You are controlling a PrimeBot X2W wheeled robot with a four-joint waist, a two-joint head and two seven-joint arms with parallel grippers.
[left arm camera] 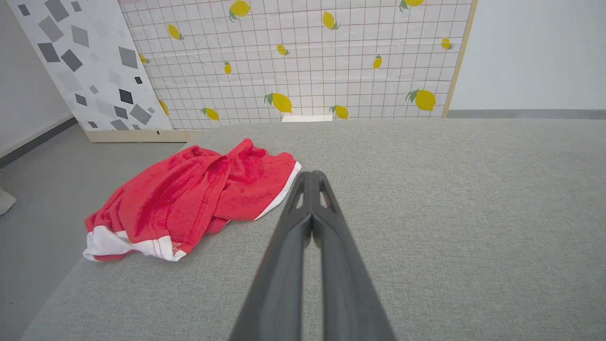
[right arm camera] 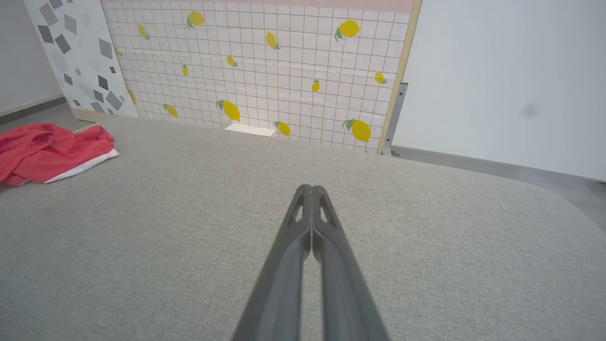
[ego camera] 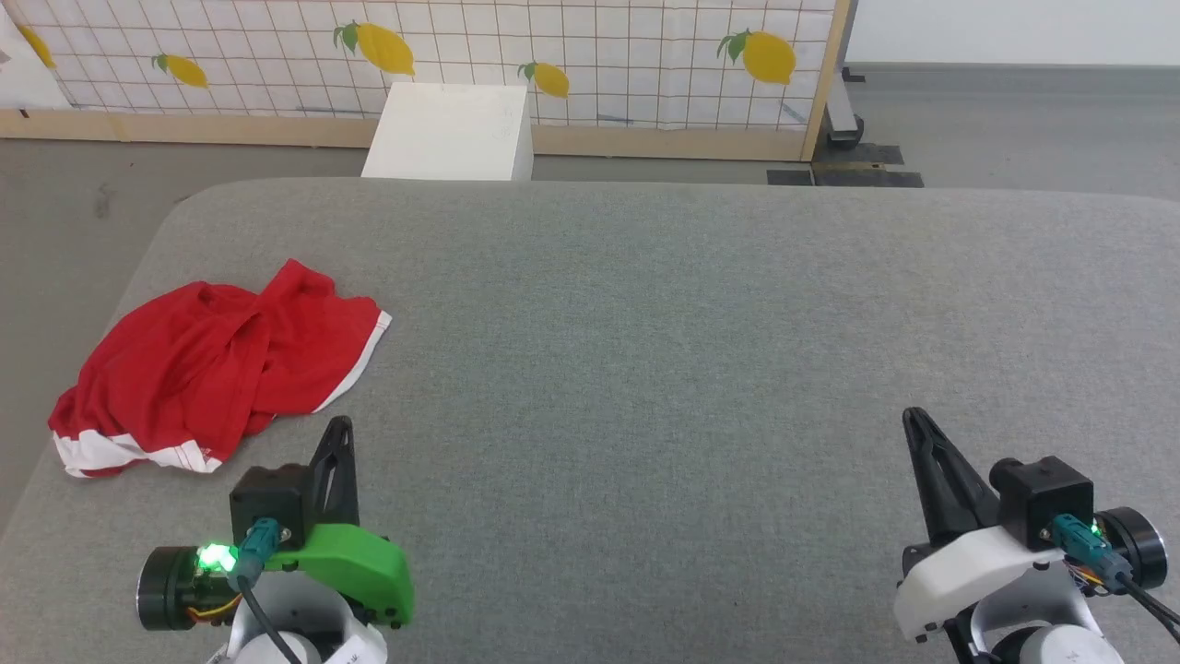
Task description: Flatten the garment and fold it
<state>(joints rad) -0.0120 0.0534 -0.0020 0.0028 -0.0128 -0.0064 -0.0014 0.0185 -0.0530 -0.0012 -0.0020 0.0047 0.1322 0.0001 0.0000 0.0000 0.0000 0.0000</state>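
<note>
Crumpled garment [ego camera: 212, 369] on grey table [ego camera: 645, 323]; white box [ego camera: 449, 132], lemon screen [ego camera: 599, 55] beyond.

place: lab test area | cues: lemon-print partition [ego camera: 636, 46], padded grey table [ego camera: 691, 323]

No text, brand, number or sign legible, backdrop panel [ego camera: 599, 37] printed with lemons and grid lines

One garment [ego camera: 212, 369], two grippers [ego camera: 341, 426] [ego camera: 913, 417], one grey table [ego camera: 645, 369], one white box [ego camera: 452, 134], two patterned panels [left arm camera: 307, 61] [left arm camera: 85, 61].
</note>
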